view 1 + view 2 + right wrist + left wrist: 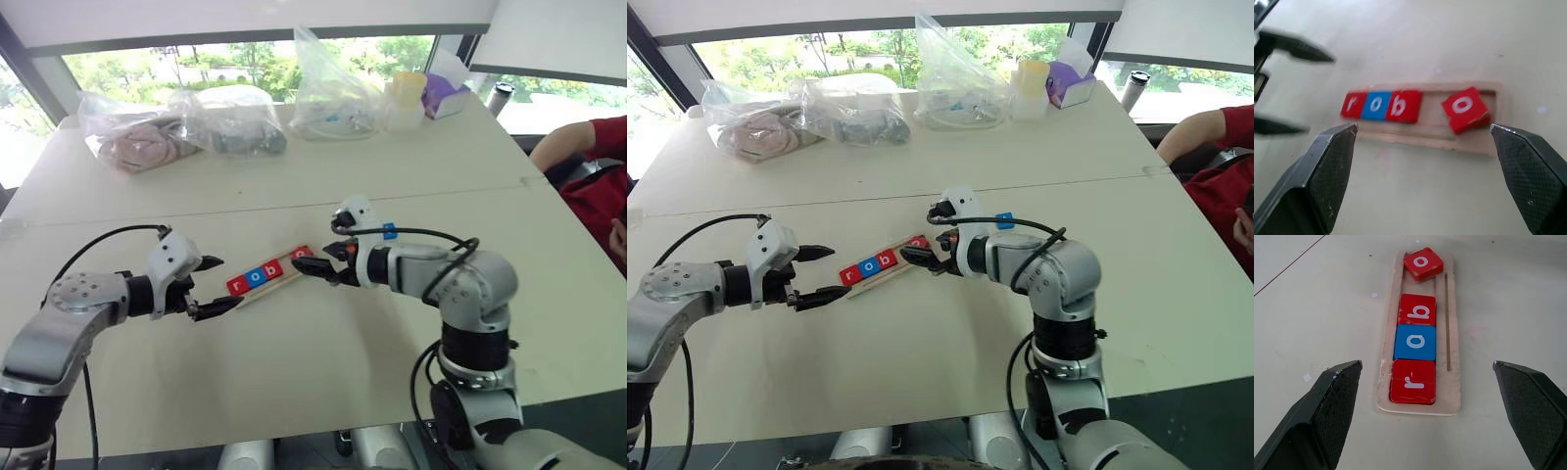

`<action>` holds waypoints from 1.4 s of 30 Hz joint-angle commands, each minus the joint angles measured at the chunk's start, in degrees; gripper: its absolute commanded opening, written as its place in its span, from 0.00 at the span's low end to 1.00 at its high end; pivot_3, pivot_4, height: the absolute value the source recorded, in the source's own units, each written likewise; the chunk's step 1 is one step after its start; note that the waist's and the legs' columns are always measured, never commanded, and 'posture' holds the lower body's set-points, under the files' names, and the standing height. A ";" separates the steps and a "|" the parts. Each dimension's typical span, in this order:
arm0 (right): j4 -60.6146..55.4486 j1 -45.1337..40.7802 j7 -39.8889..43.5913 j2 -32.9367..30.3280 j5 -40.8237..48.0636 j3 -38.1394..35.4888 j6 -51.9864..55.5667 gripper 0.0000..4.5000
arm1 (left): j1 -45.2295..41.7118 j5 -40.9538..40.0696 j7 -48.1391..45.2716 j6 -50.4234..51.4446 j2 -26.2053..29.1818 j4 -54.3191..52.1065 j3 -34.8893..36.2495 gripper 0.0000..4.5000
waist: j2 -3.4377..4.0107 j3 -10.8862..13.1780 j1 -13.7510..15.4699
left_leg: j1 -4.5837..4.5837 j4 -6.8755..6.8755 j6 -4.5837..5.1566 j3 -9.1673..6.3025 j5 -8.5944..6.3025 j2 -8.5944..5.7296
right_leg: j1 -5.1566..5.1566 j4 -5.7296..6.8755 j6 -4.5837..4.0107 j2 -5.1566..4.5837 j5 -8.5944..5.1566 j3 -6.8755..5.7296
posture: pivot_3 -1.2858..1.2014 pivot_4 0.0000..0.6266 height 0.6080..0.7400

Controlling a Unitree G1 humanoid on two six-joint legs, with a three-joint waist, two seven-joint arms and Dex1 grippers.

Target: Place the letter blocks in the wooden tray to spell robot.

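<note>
The wooden tray (1454, 382) lies slantwise on the white table between my two grippers. Three letter blocks sit flat in it in a row: a red r (1413, 381), a blue o (1415, 341) and a red b (1418, 309). A second red o (1465, 108) lies tilted and askew at the tray's other end, partly on a rail. My left gripper (223, 284) stands open just off the r end, touching nothing. My right gripper (1423, 127) is open and empty, hovering a little above the end with the tilted o.
Several clear plastic bags (235, 119) and small containers (407, 98) line the table's far edge. A person in a red sleeve (598, 147) sits at the right. A seam (294, 204) crosses the table beyond the tray.
</note>
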 commanded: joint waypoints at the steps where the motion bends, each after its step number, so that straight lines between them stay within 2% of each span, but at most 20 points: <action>1: -0.74 0.79 1.34 -1.85 -2.87 4.60 -12.10 0.99 | -1.64 0.34 -0.40 -1.25 -0.07 0.12 -0.32 1.00 | -0.01 0.00 -0.04 | 0.00 0.00 0.00 0.01 0.00 0.00 | 0.00 -0.01 -0.03 -0.01 -0.02 0.01 | 0.52 0.24 1.00; 8: 14.50 0.31 4.85 -8.99 -20.87 20.41 -45.47 0.99 | -2.76 0.45 -0.40 -1.50 -0.57 0.74 -1.36 1.00 | -0.03 0.00 -0.04 | 0.00 0.02 0.00 0.07 0.00 -0.02 | 0.00 -0.02 0.12 0.00 0.06 0.03 | 0.52 0.24 1.00; 15: 33.57 -4.19 5.02 -8.34 -30.32 21.63 -65.90 0.99 | -1.62 0.55 -0.09 -1.34 0.01 -0.15 -0.83 1.00 | -0.05 0.01 0.02 | 0.00 0.02 0.00 0.09 0.00 -0.02 | 0.00 -0.03 -0.08 -0.01 0.19 0.05 | 0.52 0.24 1.00; 19: 35.90 -4.77 7.41 -6.80 -29.10 18.97 -69.50 0.99 | -1.07 0.29 0.07 -1.07 0.24 -0.65 -0.35 1.00 | -0.04 0.02 0.11 | -0.01 0.02 0.00 0.06 0.00 -0.01 | 0.00 -0.03 -0.08 0.00 0.20 0.05 | 0.52 0.24 1.00; 23: 33.69 -3.47 8.39 -4.78 -26.84 15.64 -68.25 0.99 | -0.53 0.19 0.27 -1.01 0.42 -1.01 0.01 1.00 | -0.04 0.02 0.09 | -0.02 0.02 0.00 0.06 0.00 0.00 | 0.00 -0.02 -0.07 -0.02 0.21 0.05 | 0.52 0.24 1.00; 33: 36.92 -1.43 9.05 -6.95 -35.13 18.21 -71.98 0.99 | -0.77 0.13 0.46 -1.14 0.30 -1.00 -0.33 1.00 | -0.04 0.02 0.12 | 0.00 0.02 0.00 0.07 0.00 -0.01 | 0.00 0.01 -0.09 -0.02 0.20 0.05 | 0.52 0.24 1.00; 42: 34.84 -0.20 11.48 -4.93 -35.39 18.64 -72.09 0.99 | -0.71 0.17 0.55 -1.03 0.36 -0.99 -0.27 1.00 | -0.04 0.01 0.09 | 0.03 0.02 0.00 0.06 0.00 0.00 | 0.00 0.06 -0.08 -0.01 0.21 0.05 | 0.52 0.24 1.00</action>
